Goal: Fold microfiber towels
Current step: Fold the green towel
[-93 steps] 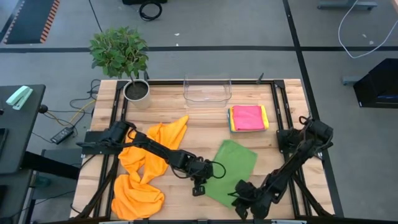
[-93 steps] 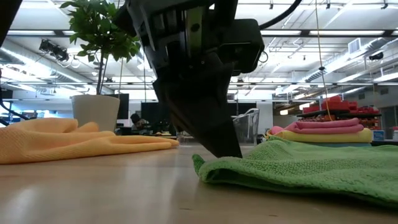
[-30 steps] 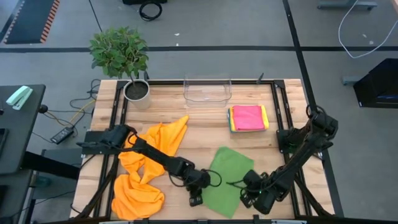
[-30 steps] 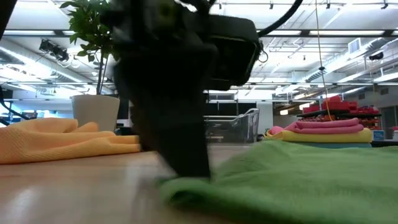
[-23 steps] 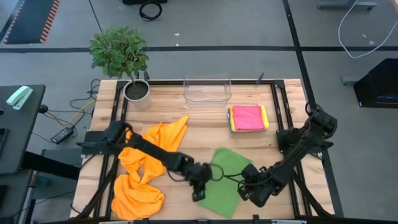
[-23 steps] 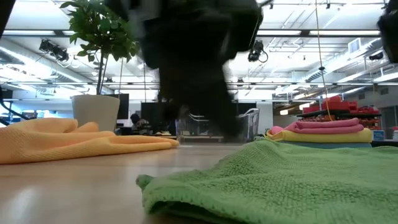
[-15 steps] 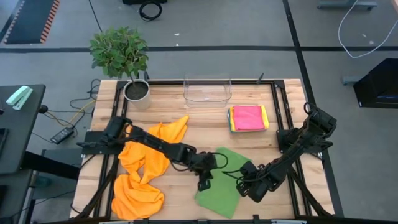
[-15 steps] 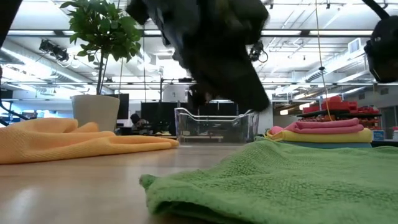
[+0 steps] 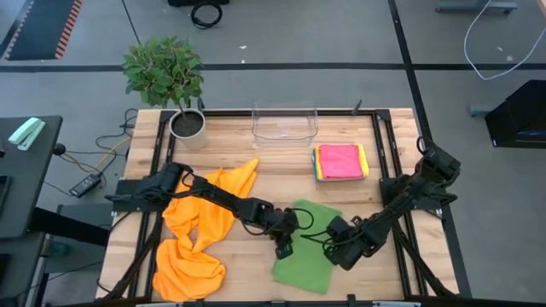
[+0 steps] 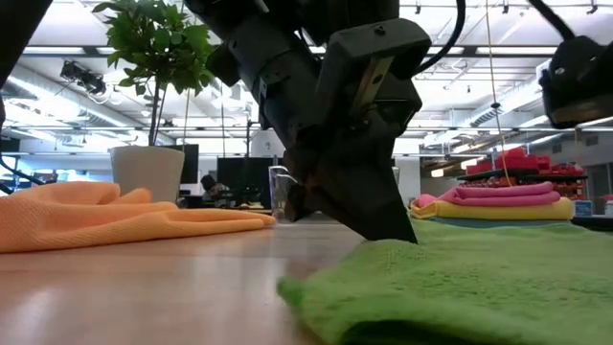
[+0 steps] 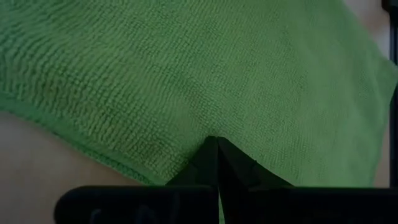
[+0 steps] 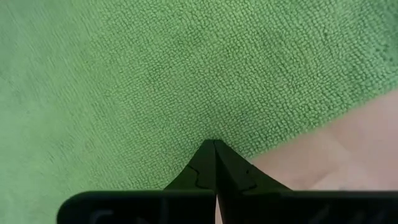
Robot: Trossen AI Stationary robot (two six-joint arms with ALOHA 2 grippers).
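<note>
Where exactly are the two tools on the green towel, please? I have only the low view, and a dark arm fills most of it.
Observer: From above, the left tool sits at the left edge of the green towel and the right tool at its right edge, opposite each other.
Operator: Are they closed?
Observer: Yes. Each wrist view shows its tool's fingers pressed together, with the tips at the towel's border.
Operator: What else is waiting?
Observer: From above, the orange towel lies crumpled under the left arm and reaches almost to the table's near edge.
</note>
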